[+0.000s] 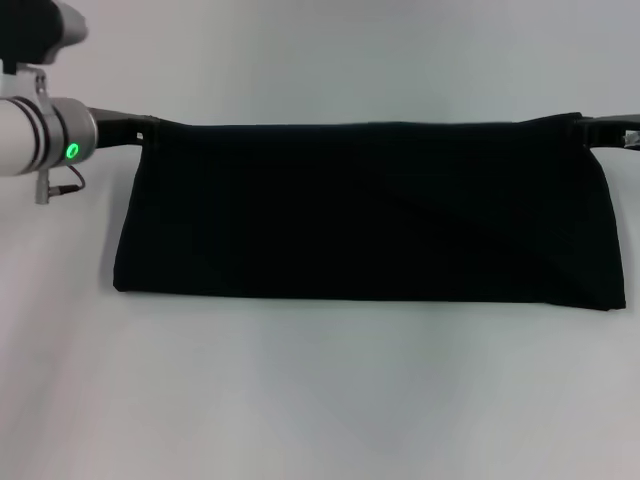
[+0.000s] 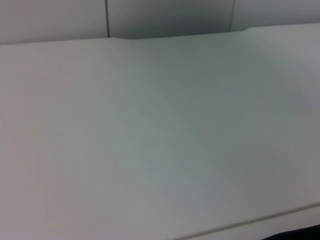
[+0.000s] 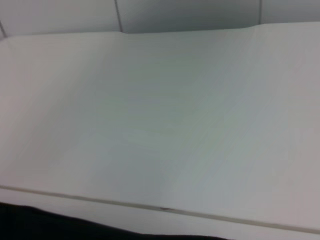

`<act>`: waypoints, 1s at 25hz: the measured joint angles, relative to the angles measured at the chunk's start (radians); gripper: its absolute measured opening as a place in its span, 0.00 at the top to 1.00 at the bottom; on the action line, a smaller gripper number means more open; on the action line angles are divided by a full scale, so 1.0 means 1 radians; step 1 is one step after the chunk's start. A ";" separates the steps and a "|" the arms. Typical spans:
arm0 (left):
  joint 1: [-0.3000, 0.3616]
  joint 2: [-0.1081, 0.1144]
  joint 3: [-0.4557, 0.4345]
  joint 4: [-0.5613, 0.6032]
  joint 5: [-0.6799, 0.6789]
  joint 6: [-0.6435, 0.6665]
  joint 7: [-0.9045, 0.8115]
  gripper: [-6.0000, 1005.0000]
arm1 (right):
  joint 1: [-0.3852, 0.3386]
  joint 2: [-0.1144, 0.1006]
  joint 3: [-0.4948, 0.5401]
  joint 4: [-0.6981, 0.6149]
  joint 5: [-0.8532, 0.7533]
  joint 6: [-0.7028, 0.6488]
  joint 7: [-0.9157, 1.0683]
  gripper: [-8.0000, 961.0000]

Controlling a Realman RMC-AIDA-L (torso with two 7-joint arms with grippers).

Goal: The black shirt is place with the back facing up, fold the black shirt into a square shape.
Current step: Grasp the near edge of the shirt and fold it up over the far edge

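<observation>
I count one black shirt (image 1: 365,210), a wide band stretched over the white surface (image 1: 320,400); two hands, left hand (image 1: 148,130) and right hand (image 1: 585,126), each clenched on an upper corner; the wrist views show only surface and a dark sliver of fabric.

this looks like a bare lab or test room set up for robot work, not a home. the plain white smooth tabletop (image 1: 320,400) fills the head view with no household clutter on it. in the wrist views the same white surface runs back to a pale grey panelled wall (image 2: 170,17) with thin vertical seams, lit evenly and without decoration.
</observation>
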 joint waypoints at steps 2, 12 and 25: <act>0.000 -0.015 0.019 -0.009 0.000 -0.064 0.005 0.97 | 0.004 0.011 -0.004 0.005 0.000 0.056 -0.002 0.91; -0.003 -0.026 0.071 -0.014 -0.030 -0.137 0.008 0.97 | 0.009 0.020 -0.007 0.019 0.020 0.118 -0.013 0.91; -0.024 -0.026 0.074 -0.053 -0.040 -0.172 0.022 0.97 | 0.011 0.032 -0.016 0.030 0.030 0.117 -0.012 0.90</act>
